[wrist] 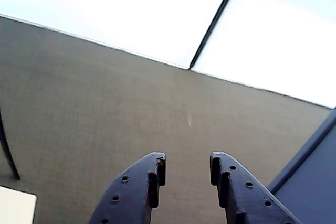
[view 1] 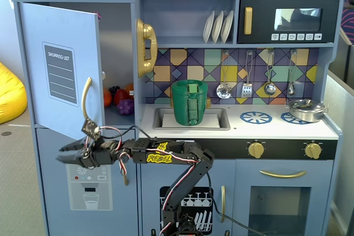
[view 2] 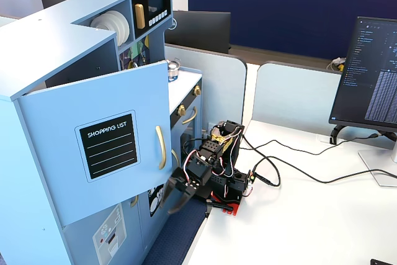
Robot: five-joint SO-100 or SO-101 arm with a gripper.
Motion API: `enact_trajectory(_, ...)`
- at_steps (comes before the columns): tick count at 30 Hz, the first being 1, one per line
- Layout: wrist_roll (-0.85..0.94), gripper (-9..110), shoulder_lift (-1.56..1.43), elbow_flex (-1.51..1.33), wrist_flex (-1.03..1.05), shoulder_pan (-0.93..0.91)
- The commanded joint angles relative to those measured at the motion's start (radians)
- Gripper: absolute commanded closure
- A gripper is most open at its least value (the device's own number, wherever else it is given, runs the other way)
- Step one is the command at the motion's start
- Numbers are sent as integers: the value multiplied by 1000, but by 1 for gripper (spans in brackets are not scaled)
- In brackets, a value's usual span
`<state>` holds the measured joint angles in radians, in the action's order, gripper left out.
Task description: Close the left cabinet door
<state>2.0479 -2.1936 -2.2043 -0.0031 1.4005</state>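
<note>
The left cabinet door point(view 1: 55, 37) is light blue with a black "SHOPPING LIST" panel point(view 1: 60, 74) and a curved gold handle point(view 1: 86, 98). It stands partly open, swung out from the cabinet, and also shows in the other fixed view point(view 2: 93, 147). My gripper point(view 1: 60, 155) is open and empty. It points left, just below the door's lower edge and in front of the lower dispenser door point(view 1: 88, 183). From the side, the gripper point(view 2: 173, 206) hangs right of the door, below its handle point(view 2: 160, 147). In the wrist view the gripper point(wrist: 187, 169) faces grey floor.
Toy fruit point(view 1: 119, 100) sits inside the open cabinet. A gold phone point(view 1: 145, 47), a green basket point(view 1: 189, 102) in the sink, a pot point(view 1: 305, 109) and the microwave point(view 1: 287, 20) lie to the right. A monitor point(view 2: 372, 72) and cables point(view 2: 291, 172) are on the white desk.
</note>
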Motion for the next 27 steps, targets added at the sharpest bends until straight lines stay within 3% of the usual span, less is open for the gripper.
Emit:
enact_trajectory(1, 25, 102, -12, 86, -23, -60)
enact_trajectory(20, -43, 102, 26, 169, -37, -499)
enact_trajectory(27, -41, 102, 57, 213, -21, -566)
